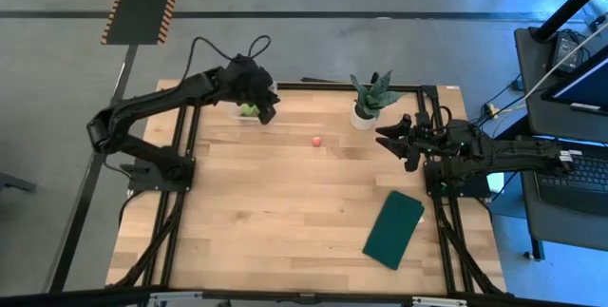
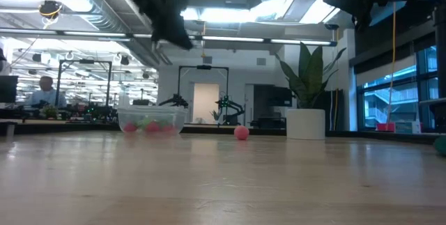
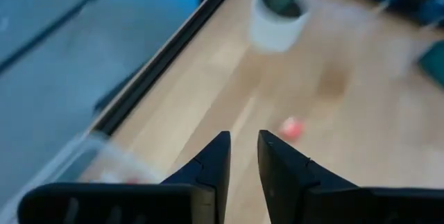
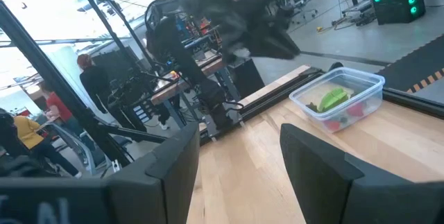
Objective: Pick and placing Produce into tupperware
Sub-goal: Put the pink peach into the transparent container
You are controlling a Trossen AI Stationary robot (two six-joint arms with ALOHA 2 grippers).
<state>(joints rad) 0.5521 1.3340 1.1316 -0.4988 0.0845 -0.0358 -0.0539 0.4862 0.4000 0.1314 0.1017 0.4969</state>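
Clear tupperware (image 4: 338, 100), green, red produce (image 4: 331, 99) inside

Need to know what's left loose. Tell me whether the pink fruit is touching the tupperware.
Apart. The low view shows the pink fruit resting on the table right of the tupperware, with bare wood between them; the high view shows the same gap.

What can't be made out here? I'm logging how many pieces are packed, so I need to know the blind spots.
- High view: the tupperware is mostly covered by the left tool; only a bit of green shows.
- Low view: the contents blur into red and green patches; no count possible.
- Right wrist view: the green piece is clear, the red ones beneath it aren't separable.
- Left wrist view: motion blur smears the pink fruit.
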